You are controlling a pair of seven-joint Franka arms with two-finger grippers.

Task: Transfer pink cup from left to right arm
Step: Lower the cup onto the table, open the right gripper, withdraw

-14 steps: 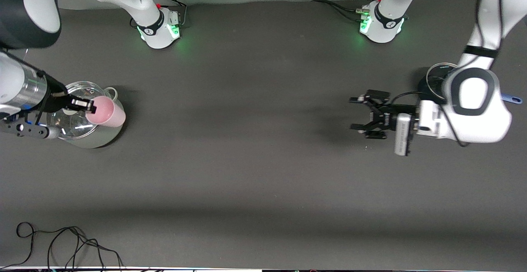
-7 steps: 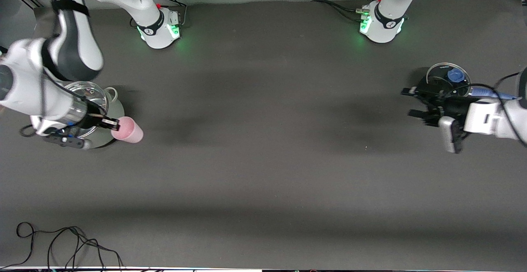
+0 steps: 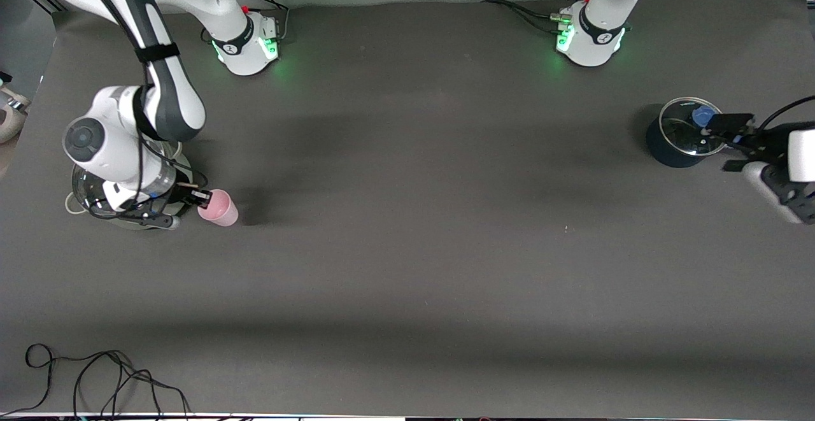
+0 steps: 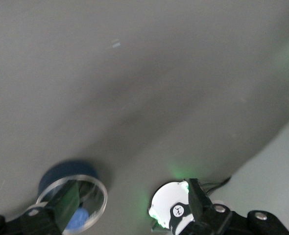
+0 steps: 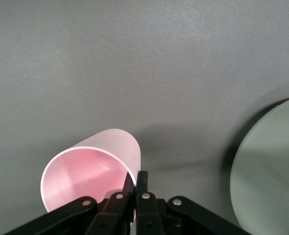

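The pink cup (image 3: 219,209) hangs tipped on its side, low over the table beside the pale green pot (image 3: 86,199). My right gripper (image 3: 202,197) is shut on its rim, one finger inside the mouth and one outside. In the right wrist view the pink cup (image 5: 93,166) shows its open mouth, with the right gripper (image 5: 136,183) pinching the wall. I cannot tell whether the cup touches the table. My left gripper (image 3: 730,143) is open and holds nothing, at the left arm's end of the table, beside the dark pot (image 3: 668,147). Its left gripper (image 4: 120,223) jaws stand wide apart.
The pale green pot (image 5: 272,171) sits under my right arm's wrist. The dark pot (image 4: 66,177) carries a glass lid (image 3: 691,133) with a blue knob (image 3: 703,115). Both arm bases (image 3: 248,42) (image 3: 589,35) stand along the table's robot-side edge. Loose cables (image 3: 95,376) lie near the front camera.
My right arm brought the cup down from over the pale green pot to beside it. My left arm drew back to its end of the table, by the dark pot, gripper still open.
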